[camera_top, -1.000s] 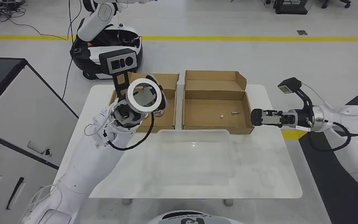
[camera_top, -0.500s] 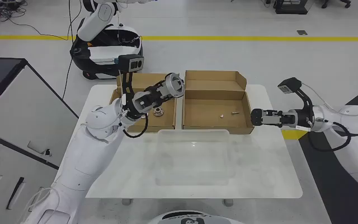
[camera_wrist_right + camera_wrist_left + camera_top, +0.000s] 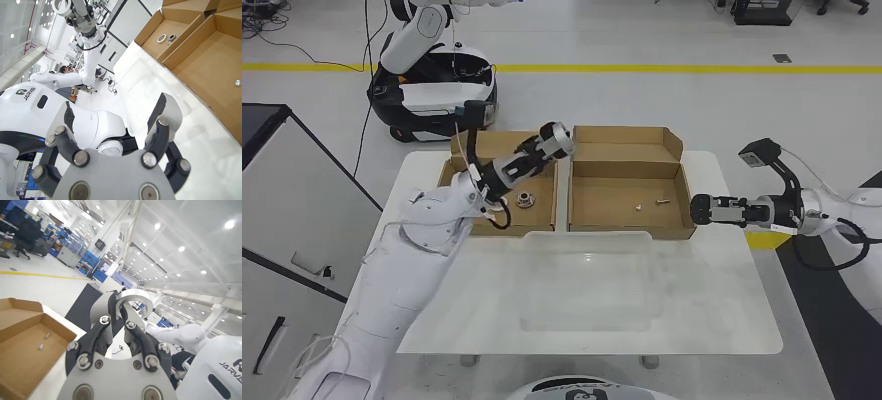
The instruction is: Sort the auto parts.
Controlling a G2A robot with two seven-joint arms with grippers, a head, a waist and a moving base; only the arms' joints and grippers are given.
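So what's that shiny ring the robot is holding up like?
It's a smooth, silvery metal ring with a big round hole and a thick flat wall. The left end effector pinches its wall, one finger inside the hole, one outside. It is tilted, up in the air above the table; nothing else touches it.

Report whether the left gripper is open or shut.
Shut on the ring: the left gripper pinches its wall, one finger inside, one outside.

White table (image 3: 722, 310); yellow floor line (image 3: 642, 68).
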